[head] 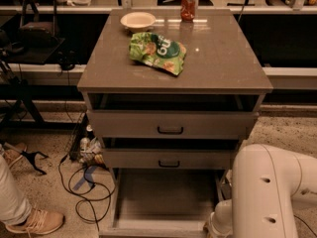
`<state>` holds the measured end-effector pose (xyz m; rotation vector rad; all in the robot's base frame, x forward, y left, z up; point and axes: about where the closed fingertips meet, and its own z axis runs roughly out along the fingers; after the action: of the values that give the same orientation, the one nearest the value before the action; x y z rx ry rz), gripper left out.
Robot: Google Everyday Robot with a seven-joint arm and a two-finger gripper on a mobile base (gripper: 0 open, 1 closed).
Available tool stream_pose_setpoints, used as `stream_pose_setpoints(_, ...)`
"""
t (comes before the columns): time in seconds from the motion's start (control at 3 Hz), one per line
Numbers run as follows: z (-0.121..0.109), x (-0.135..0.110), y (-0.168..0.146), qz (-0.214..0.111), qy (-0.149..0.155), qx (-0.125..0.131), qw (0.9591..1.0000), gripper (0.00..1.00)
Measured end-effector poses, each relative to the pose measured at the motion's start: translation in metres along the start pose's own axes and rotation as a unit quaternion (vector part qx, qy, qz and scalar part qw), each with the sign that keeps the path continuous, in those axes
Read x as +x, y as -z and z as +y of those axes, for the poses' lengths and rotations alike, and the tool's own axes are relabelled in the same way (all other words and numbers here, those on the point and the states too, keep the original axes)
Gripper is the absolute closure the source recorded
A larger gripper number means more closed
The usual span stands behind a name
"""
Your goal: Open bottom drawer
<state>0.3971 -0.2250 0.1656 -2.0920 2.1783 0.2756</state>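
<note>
1. Grey bottom drawer (163, 197) stands pulled far out, flat interior exposed, front panel at the lower picture edge.
2. Middle drawer (168, 158) and top drawer (171, 124) sit slightly ajar above.
3. White arm (270, 192) fills the lower right corner, beside the drawer's front right corner.
4. Gripper: hidden below the arm; clenched or released cannot be told.

One camera, high before the cabinet (218, 63), looking down
It stands close; the bottom drawer (163, 195) reaches the lower edge; the arm (270, 192) crowds the lower right corner; the gripper is out of view.
</note>
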Motion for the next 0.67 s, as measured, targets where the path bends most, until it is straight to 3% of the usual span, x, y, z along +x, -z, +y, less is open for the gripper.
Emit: stream_pose_setpoints(0.67, 0.0001, 0.0021, 0.0024, 0.0, -0.003, 0.0, 1.0, 0.14)
